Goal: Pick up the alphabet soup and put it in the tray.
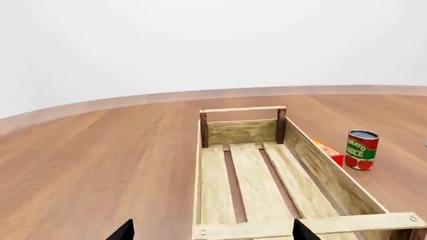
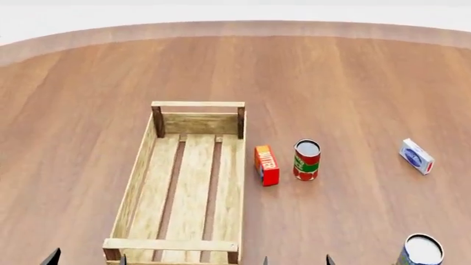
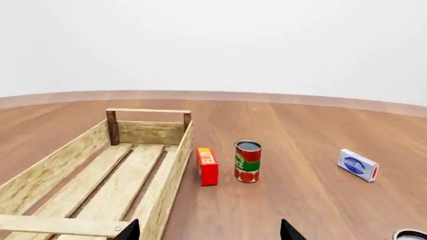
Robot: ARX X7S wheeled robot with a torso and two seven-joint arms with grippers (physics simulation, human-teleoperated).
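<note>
— Where is the alphabet soup (image 2: 422, 251) right now?

— At the bottom right corner of the head view, standing upright on the wooden floor (image 2: 353, 83), its pale top facing up. Only the top and a sliver of blue label show. The right wrist view catches just the rim at its lower right edge.

— And the tray (image 2: 140, 171)?

— Well apart from it, over on the left side, long axis running away from the robot, nothing inside. A small red box (image 2: 266, 165) and a red-and-green can (image 2: 306, 159) stand between the two, further out.

— Which arm is nearer?

— The right gripper (image 2: 296, 260), I judge. Its fingertips poke in at the bottom edge, and the soup lies to their right, close to the robot. The left gripper (image 2: 87, 257) sits by the tray's near end rail, on the wrong side.

— Are the jaws ready?

— Both pairs of tips stand spread apart with nothing between them. The can's axis is vertical, so a sideways grasp around its wall looks right; the right arm would first need to swing outward.

— Anything else about?

— A little blue-and-white box (image 2: 416, 155) lies far right, out of the way.
</note>
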